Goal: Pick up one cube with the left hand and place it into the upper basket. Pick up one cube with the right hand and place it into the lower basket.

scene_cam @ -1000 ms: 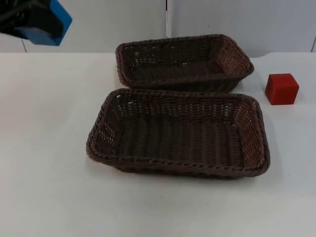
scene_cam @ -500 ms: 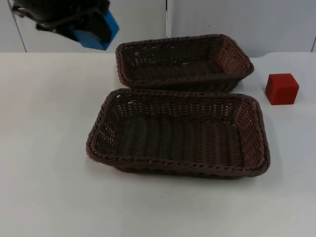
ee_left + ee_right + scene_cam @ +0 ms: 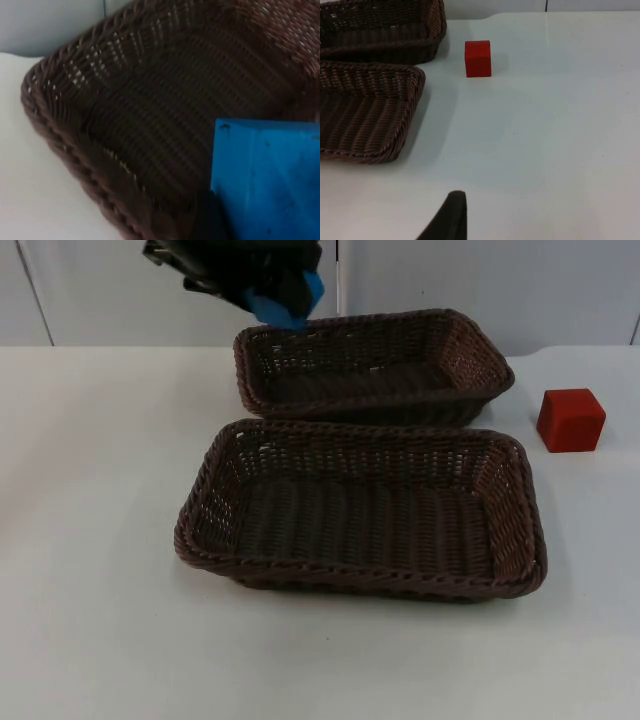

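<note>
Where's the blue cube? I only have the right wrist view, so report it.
Observer: The left gripper holds the blue cube in the air, at the far left corner of the upper basket.
Operator: Check that basket before it drops.
Observer: In the left wrist view, the part of the floor that shows beside the cube has nothing on it.
Operator: Now the lower basket.
Observer: The lower basket holds nothing. The right gripper waits over the table, facing the red cube.
</note>
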